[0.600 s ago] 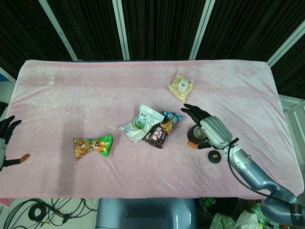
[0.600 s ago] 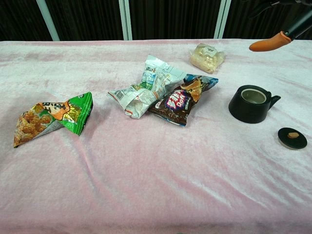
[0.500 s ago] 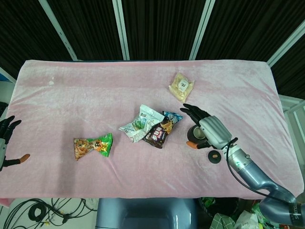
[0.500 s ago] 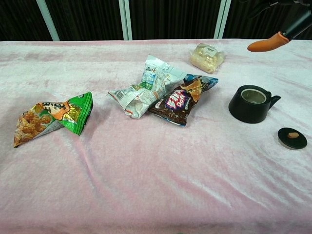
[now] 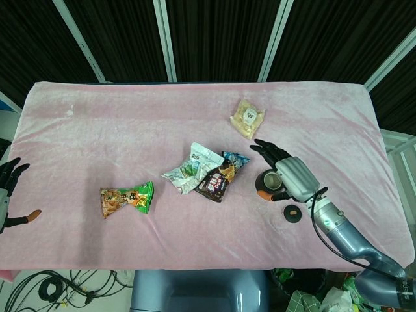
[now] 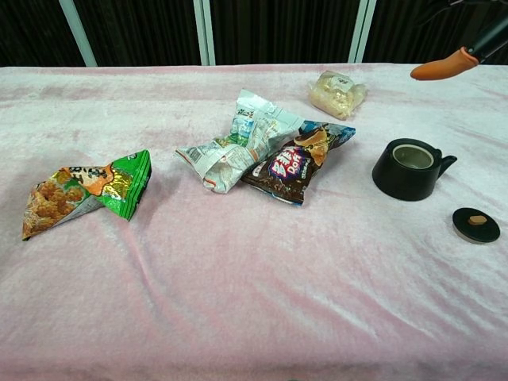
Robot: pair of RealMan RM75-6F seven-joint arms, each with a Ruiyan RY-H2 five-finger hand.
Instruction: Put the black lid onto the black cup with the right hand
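Observation:
The black cup point(image 6: 409, 168) stands open-topped on the pink cloth, its short handle pointing right; in the head view the cup point(image 5: 268, 179) is partly covered by my right hand. The black lid point(image 6: 475, 225) with a tan knob lies flat on the cloth to the cup's right and nearer me, and the lid point(image 5: 293, 213) shows below the hand in the head view. My right hand point(image 5: 286, 175) hovers above the cup, fingers spread and holding nothing; only its orange thumb tip point(image 6: 441, 65) shows in the chest view. My left hand point(image 5: 8, 195) is open at the table's far left edge.
A brown snack bag point(image 6: 298, 161) and a white crumpled bag point(image 6: 238, 144) lie just left of the cup. A pale cracker packet point(image 6: 336, 92) sits behind them. A green snack bag point(image 6: 83, 190) lies far left. The cloth's right edge is far from the lid.
My right hand has shifted slightly to the right above the cup; the thumb tip has moved right in the chest view. Cup, lid and left hand have stayed put.

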